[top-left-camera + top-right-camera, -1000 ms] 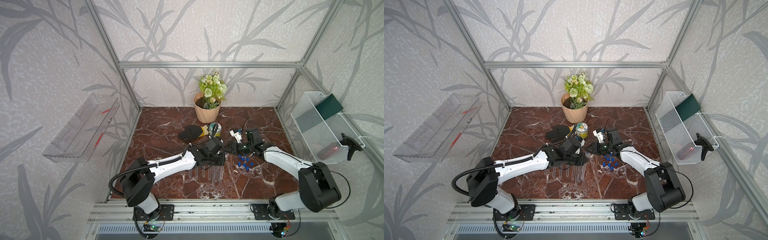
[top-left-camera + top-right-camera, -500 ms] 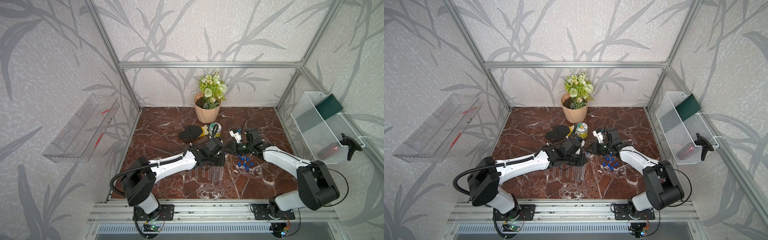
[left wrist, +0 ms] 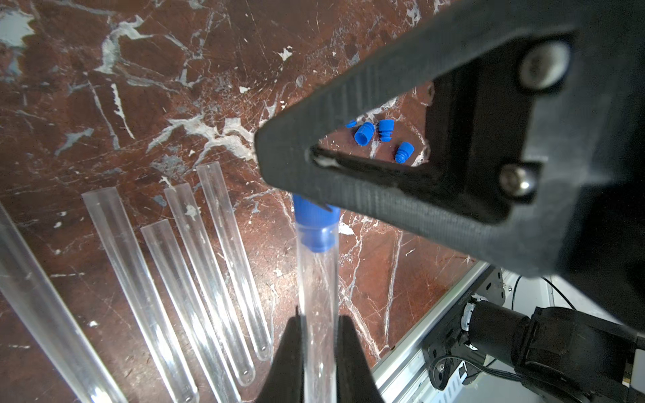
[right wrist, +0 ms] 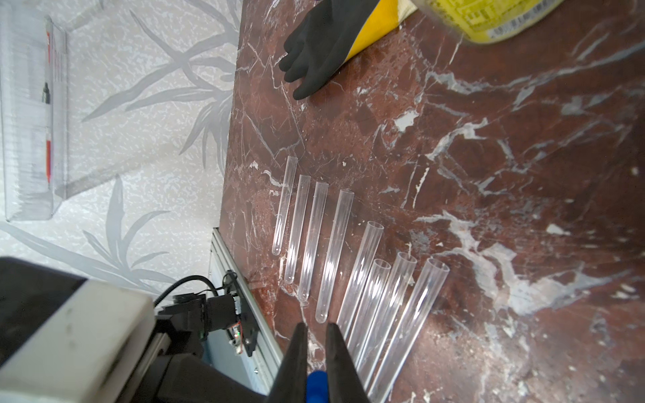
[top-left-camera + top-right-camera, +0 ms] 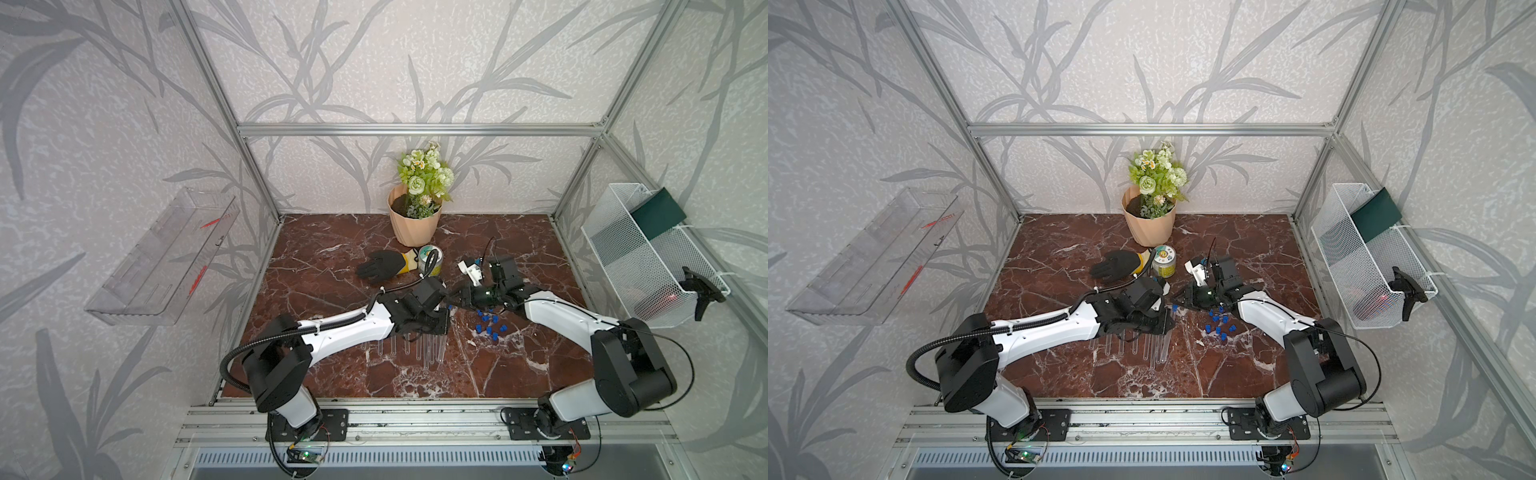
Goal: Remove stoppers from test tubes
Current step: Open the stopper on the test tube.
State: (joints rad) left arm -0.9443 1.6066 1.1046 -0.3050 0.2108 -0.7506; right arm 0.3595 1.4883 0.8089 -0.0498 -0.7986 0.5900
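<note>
While the left gripper (image 3: 319, 326) clamps a test tube (image 3: 318, 289) aloft beside the empty tubes (image 4: 349, 251), the right gripper (image 4: 317, 338) pinches its stopper (image 3: 316, 223), so this extraction step likely needs a straight axial pull.

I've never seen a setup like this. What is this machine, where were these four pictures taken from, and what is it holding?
These are two robot arms working over a table. The two wide pictures come from two cameras overhead. The two close-ups come from small cameras on each arm's wrist.

On the marble tabletop lie a row of empty tubes, a cluster of loose stoppers, a black glove, a jar and a flower pot.

The left end effector, the pincer at the arm's tip, is shut on a clear test tube. The right end effector is shut on the blue stopper plugged into that tube's mouth, apparently in order to pull it out.
</note>
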